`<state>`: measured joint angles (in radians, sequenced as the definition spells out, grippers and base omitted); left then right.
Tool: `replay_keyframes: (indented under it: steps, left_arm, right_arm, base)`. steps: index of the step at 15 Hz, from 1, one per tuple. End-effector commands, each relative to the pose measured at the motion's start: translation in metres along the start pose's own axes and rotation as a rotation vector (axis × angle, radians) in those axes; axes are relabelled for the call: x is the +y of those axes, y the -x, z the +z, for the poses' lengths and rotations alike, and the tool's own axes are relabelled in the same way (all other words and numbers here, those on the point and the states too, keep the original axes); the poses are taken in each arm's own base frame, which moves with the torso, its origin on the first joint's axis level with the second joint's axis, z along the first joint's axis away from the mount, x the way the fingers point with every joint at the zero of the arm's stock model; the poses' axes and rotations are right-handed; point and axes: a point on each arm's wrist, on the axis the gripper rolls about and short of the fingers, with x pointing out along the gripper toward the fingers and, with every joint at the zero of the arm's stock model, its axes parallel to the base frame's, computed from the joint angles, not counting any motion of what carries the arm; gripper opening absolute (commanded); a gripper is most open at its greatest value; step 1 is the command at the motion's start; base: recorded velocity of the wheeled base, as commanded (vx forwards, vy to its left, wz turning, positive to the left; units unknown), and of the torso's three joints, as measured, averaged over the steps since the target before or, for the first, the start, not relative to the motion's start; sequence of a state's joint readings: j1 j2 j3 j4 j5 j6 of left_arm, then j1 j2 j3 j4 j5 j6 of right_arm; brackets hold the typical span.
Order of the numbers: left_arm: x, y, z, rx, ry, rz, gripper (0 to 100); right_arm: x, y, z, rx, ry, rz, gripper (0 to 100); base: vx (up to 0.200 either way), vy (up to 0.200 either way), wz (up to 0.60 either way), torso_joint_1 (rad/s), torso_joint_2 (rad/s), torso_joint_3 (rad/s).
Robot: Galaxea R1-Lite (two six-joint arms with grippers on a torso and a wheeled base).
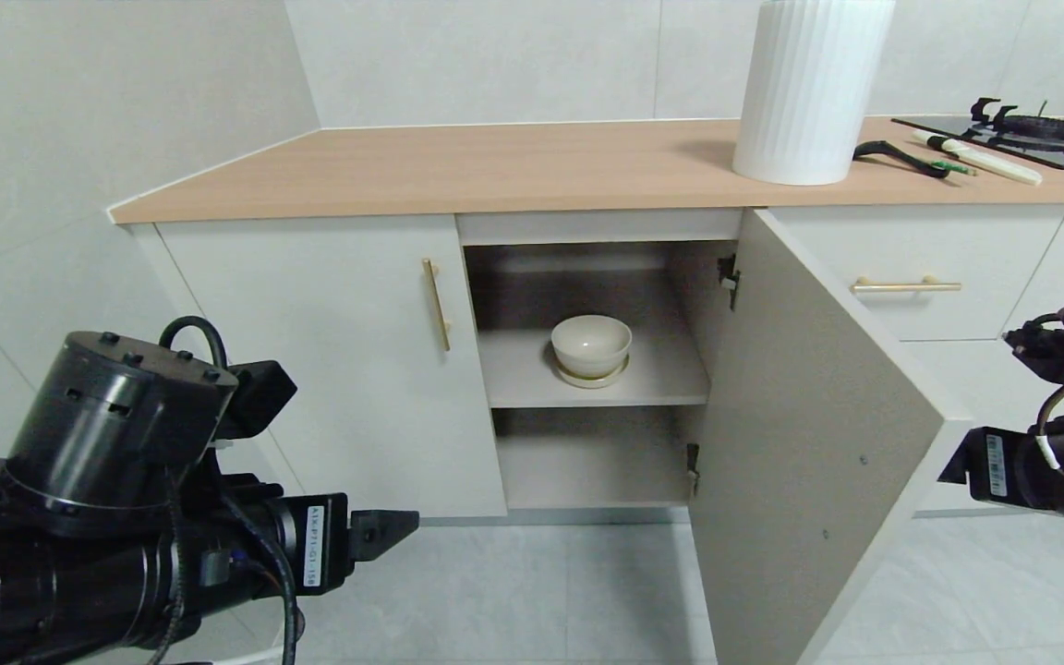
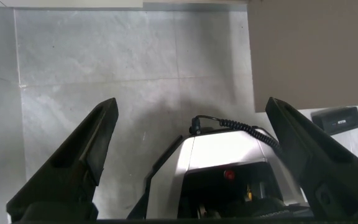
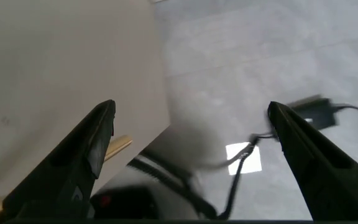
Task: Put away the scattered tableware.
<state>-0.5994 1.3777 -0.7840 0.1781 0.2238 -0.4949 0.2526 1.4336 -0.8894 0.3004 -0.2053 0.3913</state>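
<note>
Cream ceramic bowl centred on the upper cabinet shelf near its front edge, white door swung wide; left pincer and right pincer both spread apart, empty, over grey floor tiles.

A: Item one, your bowl: cream, glossy, ceramic-looking.
B: Noted. Your tabletop?
A: Wood-grain, matt. Cabinet door: smooth, matt white. Handle: brushed gold metal. Ribbed container: matt white.

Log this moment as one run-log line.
cabinet door: open | bowl: on plate, upper shelf | left end effector: open, empty | right end effector: open, empty
</note>
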Motion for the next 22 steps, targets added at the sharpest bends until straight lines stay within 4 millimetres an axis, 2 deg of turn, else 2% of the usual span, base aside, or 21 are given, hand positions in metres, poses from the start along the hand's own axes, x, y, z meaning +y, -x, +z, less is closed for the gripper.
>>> replay_keyframes:
  steps: [1, 7, 10, 13, 17, 18, 21, 22]
  left_arm:
    - [0.000, -0.001, 0.000, 0.003, 0.000, 0.001, 100]
    - [0.000, -0.001, 0.000, 0.002, 0.001, 0.002, 100]
    - [0.000, -0.001, 0.001, -0.001, 0.003, 0.002, 100]
    - [0.000, 0.000, 0.000, -0.001, 0.004, 0.002, 100]
    - [0.001, 0.006, 0.002, -0.025, 0.011, -0.003, 100]
    - [0.002, 0.006, 0.003, -0.030, 0.014, 0.004, 100]
    - [0.002, 0.004, 0.003, -0.025, 0.016, 0.008, 100]
    - [0.002, 0.004, 0.003, -0.025, 0.016, 0.008, 100]
  right_arm:
    - [0.015, -0.003, -0.006, 0.027, 0.028, 0.043, 100]
    - [0.050, -0.014, -0.028, 0.031, 0.068, 0.156, 100]
    - [0.059, -0.022, -0.032, 0.029, 0.083, 0.178, 100]
    - [0.077, -0.035, -0.035, 0.019, 0.099, 0.220, 100]
    - [0.092, -0.043, -0.023, 0.013, 0.121, 0.345, 100]
    - [0.101, -0.046, -0.014, 0.001, 0.157, 0.380, 100]
    - [0.120, -0.060, 0.001, -0.021, 0.174, 0.395, 100]
    - [0.121, -0.061, 0.001, -0.021, 0.174, 0.395, 100]
  base:
    - [0.000, 0.000, 0.00, 0.000, 0.00, 0.000]
    - [0.000, 0.000, 0.00, 0.000, 0.00, 0.000]
    - [0.000, 0.000, 0.00, 0.000, 0.00, 0.000]
    - [0.000, 0.000, 0.00, 0.000, 0.00, 0.000]
    - [0.000, 0.000, 0.00, 0.000, 0.00, 0.000]
    - [0.000, 0.000, 0.00, 0.000, 0.00, 0.000]
    - [0.000, 0.000, 0.00, 0.000, 0.00, 0.000]
    - [0.000, 0.000, 0.00, 0.000, 0.00, 0.000]
